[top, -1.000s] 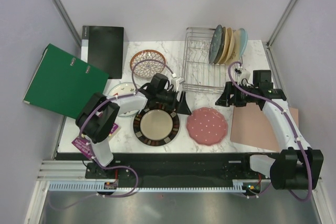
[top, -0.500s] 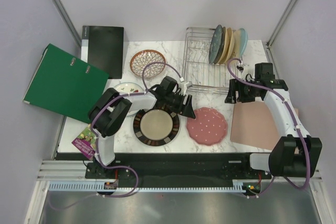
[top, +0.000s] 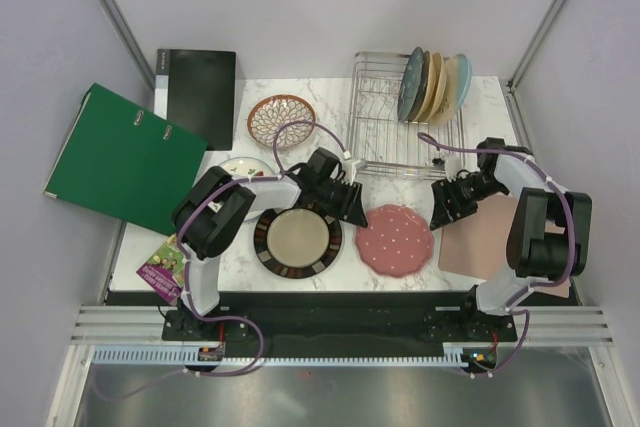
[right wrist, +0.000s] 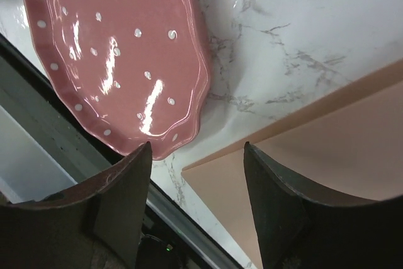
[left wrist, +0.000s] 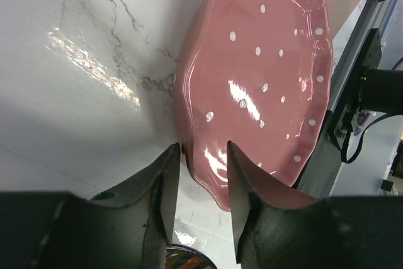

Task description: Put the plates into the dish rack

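From above, four patterned plates lie flat and face up on the table [top: 232, 247]. They are a pink plate [top: 396, 240], a dark-rimmed plate [top: 298, 239], a white plate [top: 236, 167] half hidden under the left arm, and a brown plate [top: 281, 119]. Being round, none has a long axis. One rack [top: 385, 132] stands at the far side, its long side running left to right. At its right end are plain plates [top: 432, 83] standing on edge; I count five, though they overlap. The left tool [top: 357, 211] is at the pink plate's left rim and the right tool [top: 440, 215] at its right rim, beside one tan board [top: 490, 239]. A green binder [top: 115, 157] and a black folder [top: 195, 92] lie to the left.

In the left wrist view, the left tool [left wrist: 201, 150] has its fingers a little apart, straddling the pink plate's [left wrist: 264, 74] near rim. I cannot tell whether they press it.

In the right wrist view, the right tool [right wrist: 198, 147] is spread wide and grips nothing. The pink plate's [right wrist: 119, 48] edge and the board's [right wrist: 327, 155] corner lie between its fingers.
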You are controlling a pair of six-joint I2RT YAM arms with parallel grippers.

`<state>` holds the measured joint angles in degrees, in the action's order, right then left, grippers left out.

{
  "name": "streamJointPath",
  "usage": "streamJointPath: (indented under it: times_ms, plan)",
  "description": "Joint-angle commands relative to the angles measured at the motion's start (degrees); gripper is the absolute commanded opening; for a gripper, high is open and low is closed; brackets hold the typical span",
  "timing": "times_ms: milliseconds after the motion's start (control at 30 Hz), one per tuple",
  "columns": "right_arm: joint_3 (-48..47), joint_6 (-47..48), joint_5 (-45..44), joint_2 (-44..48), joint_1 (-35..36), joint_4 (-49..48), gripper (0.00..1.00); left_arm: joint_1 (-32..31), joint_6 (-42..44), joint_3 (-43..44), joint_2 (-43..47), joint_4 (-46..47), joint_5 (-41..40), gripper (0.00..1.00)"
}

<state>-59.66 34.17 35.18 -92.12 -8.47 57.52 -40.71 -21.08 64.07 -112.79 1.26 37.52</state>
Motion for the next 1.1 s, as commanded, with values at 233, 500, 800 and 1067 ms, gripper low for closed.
streamJointPath:
  times_ms: [233, 500, 800, 1067]
  plan:
    - [-2.7, 17.1, 4.9, -8.5, -0.1, 4.8, 0.67, -1.7, 5.2, 2.5, -2.7, -1.0, 1.2, 0.15]
    - [-5.4, 20.8, 6.0, -15.6, 1.3, 5.7, 0.67, -1.7, 7.3, 4.4, -3.3, -1.9, 1.5, 0.02]
    - [-5.2, 23.2, 4.5, -13.9, 2.4, 7.7, 0.66, -1.5, 6.8, 5.2, 2.4, -3.4, 1.9, 0.02]
    - [-3.3, 23.4, 4.5, -11.5, 3.1, 7.9, 0.66, -1.6, 6.8, 4.4, 7.8, -4.5, 2.8, 0.02]
